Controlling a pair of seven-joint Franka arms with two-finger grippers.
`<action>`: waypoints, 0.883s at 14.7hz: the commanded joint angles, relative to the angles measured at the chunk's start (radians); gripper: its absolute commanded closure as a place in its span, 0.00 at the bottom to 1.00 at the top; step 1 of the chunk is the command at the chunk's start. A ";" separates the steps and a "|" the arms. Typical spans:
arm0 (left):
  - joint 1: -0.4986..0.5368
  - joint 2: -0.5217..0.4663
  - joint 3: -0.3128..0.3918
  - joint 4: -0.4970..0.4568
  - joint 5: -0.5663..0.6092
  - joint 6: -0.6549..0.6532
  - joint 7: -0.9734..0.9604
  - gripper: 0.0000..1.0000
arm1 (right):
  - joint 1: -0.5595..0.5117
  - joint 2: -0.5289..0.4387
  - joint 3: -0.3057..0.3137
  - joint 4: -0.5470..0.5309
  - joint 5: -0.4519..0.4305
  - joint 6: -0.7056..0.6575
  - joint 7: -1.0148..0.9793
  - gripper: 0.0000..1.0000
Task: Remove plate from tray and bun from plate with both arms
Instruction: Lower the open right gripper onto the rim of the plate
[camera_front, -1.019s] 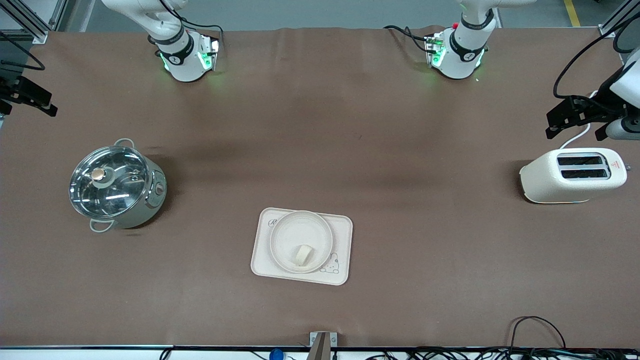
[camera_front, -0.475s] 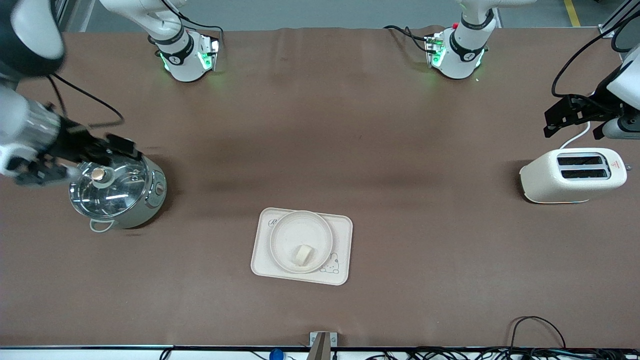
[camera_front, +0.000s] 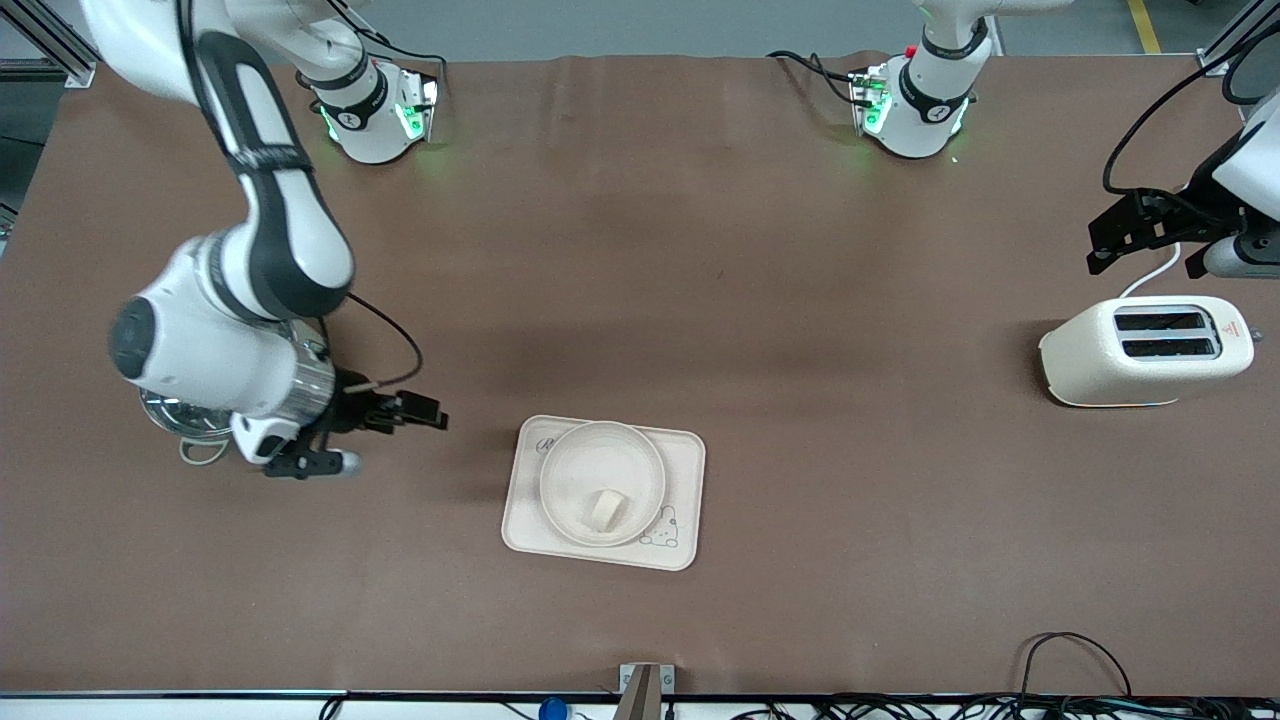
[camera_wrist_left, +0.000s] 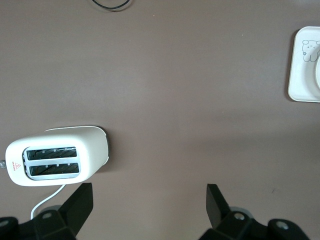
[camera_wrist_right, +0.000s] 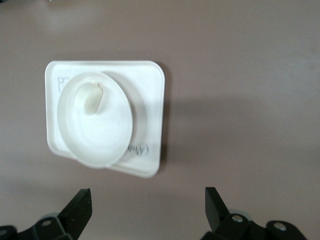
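The plate (camera_front: 603, 470) sits on the rectangular cream tray (camera_front: 680, 530) with the rabbit drawing, near the middle of the table. The bun (camera_front: 605, 508) lies in the plate, in its part nearer the front camera. The right wrist view shows the plate (camera_wrist_right: 100, 135), the bun (camera_wrist_right: 91, 97) and the tray (camera_wrist_right: 147, 90). My right gripper (camera_front: 392, 438) is open and empty, in the air beside the pot, between the pot and the tray; it shows in its own view (camera_wrist_right: 147, 210). My left gripper (camera_front: 1140, 245) is open and empty, in the air by the toaster (camera_front: 1145, 350); it shows in its own view (camera_wrist_left: 147, 207).
A steel pot (camera_front: 190, 428) with a glass lid stands toward the right arm's end, mostly hidden under the right arm. The white toaster (camera_wrist_left: 57, 160) stands at the left arm's end with its cord. A tray corner (camera_wrist_left: 305, 65) shows in the left wrist view.
My right arm has swung in from the table's end, over the pot, toward the tray. The left arm has hardly moved. The plate and bun have stayed put.
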 joint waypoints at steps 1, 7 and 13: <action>0.001 -0.002 -0.003 0.009 0.009 -0.014 0.009 0.00 | 0.065 0.124 -0.010 0.092 0.030 0.085 0.059 0.00; 0.002 -0.002 -0.003 0.009 0.008 -0.014 0.011 0.00 | 0.130 0.260 0.003 0.126 0.036 0.294 0.114 0.00; 0.004 -0.002 -0.003 0.009 0.008 -0.014 0.011 0.00 | 0.132 0.344 0.043 0.146 0.079 0.409 0.114 0.00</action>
